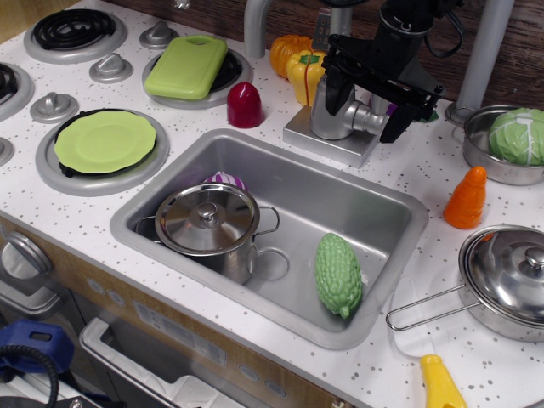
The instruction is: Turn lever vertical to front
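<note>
The silver cylindrical tap body (334, 109) stands on a square base plate (327, 140) behind the sink. A stubby side arm (368, 120) sticks out to its right. The lever itself is hidden behind my gripper and I cannot tell which way it points. My black gripper (364, 104) comes down from above and hangs over the tap. It is open. One finger (330, 85) is in front of the top of the tap body, the other finger (398, 121) is at the end of the side arm. The tall grey spout pipe (255, 25) rises at the back left.
The sink (387, 217) holds a lidded steel pot (208, 225) and a green gourd (338, 274). A yellow pepper (304, 75), orange pumpkin (285, 51) and red block (245, 104) sit left of the tap. A cabbage bowl (510, 140), orange carrot (467, 197) and lidded pan (510, 280) are on the right.
</note>
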You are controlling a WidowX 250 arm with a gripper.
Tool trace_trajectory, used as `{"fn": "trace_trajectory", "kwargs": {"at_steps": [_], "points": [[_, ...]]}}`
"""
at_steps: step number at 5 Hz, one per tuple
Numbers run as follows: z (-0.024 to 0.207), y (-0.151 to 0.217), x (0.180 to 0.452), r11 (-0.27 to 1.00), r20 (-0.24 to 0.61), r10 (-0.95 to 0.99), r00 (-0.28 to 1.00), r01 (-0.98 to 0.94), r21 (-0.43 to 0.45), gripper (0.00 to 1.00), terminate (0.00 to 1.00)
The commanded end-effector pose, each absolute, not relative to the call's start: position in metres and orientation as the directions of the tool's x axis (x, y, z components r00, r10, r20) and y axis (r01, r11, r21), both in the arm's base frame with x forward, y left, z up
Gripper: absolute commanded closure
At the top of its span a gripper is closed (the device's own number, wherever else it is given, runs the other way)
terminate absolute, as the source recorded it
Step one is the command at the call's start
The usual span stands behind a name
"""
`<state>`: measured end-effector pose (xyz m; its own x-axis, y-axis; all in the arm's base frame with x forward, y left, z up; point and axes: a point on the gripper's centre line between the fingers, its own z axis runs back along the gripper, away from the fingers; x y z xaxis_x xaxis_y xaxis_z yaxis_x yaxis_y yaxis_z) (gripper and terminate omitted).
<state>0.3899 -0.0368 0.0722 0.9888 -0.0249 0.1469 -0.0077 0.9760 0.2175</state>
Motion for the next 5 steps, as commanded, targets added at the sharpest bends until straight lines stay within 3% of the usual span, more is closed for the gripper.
{"fn": "trace_trajectory", "kwargs": {"at_steps": [1,5], "points": [[0.072,-0.037,0.39,0.976,0.147,-0.025,0.989,-0.008,0.218,0.0,0.0],[0.104,-0.028,0.427,0.963,0.34,-0.067,0.938,-0.028,0.267,0.0,0.0]]}}
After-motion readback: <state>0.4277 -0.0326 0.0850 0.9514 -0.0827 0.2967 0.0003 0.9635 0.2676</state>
